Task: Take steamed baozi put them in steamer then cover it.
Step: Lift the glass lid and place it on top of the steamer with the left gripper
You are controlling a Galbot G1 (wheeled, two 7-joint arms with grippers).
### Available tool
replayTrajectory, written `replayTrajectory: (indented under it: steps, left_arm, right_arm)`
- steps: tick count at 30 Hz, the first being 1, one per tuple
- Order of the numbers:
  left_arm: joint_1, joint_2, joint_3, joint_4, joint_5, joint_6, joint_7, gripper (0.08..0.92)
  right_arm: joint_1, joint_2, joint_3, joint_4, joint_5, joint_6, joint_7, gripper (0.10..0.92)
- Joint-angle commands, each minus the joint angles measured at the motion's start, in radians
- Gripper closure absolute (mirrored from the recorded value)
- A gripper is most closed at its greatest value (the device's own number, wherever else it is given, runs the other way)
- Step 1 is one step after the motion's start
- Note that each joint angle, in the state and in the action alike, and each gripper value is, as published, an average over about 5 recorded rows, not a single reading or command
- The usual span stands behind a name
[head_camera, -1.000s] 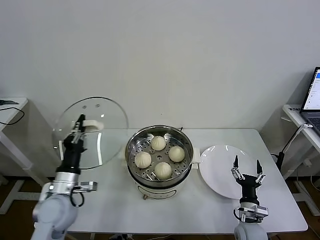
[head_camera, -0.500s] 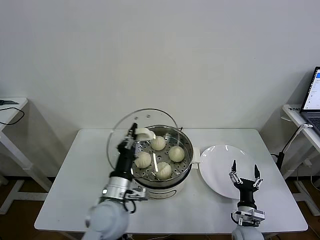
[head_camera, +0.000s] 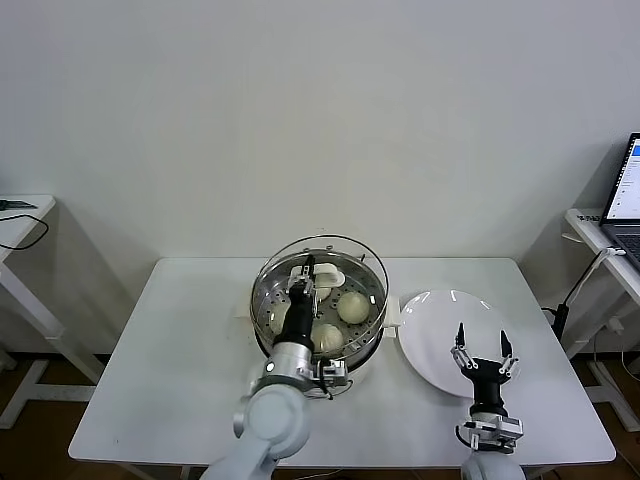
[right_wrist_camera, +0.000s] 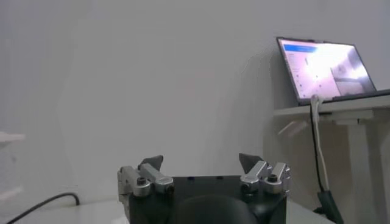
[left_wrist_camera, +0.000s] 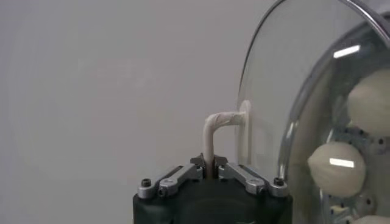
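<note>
Your left gripper (head_camera: 308,268) pinches the cover (head_camera: 320,285) by its handle over the steamer (head_camera: 372,330).
Right gripper (head_camera: 484,350) level near the plate (head_camera: 430,345), jaws wide.

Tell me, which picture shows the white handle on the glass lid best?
The left wrist view: the handle fills the middle, pinched by the left gripper, with the cover beside it. The head view shows the handle small, over the steamer. The right wrist view shows none of it.

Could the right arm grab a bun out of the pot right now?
Probably not. The glass lid, held by the left gripper by its handle, sits over the pot and the buns. The right gripper waits open over the plate.
</note>
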Motion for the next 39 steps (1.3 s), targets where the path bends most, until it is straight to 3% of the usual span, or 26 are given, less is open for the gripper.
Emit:
replayTrajectory:
  steps: [1, 39]
  left_arm:
    - [-0.056, -0.049, 0.034, 0.126, 0.134, 0.029, 0.054, 0.813]
    - [-0.014, -0.043, 0.005, 0.092, 0.167, 0.009, 0.091, 0.813]
  right_arm:
    - [0.003, 0.007, -0.005, 0.019, -0.024, -0.065, -0.003, 0.203]
    - [0.027, 0.024, -0.011, -0.023, -0.045, -0.043, -0.003, 0.203]
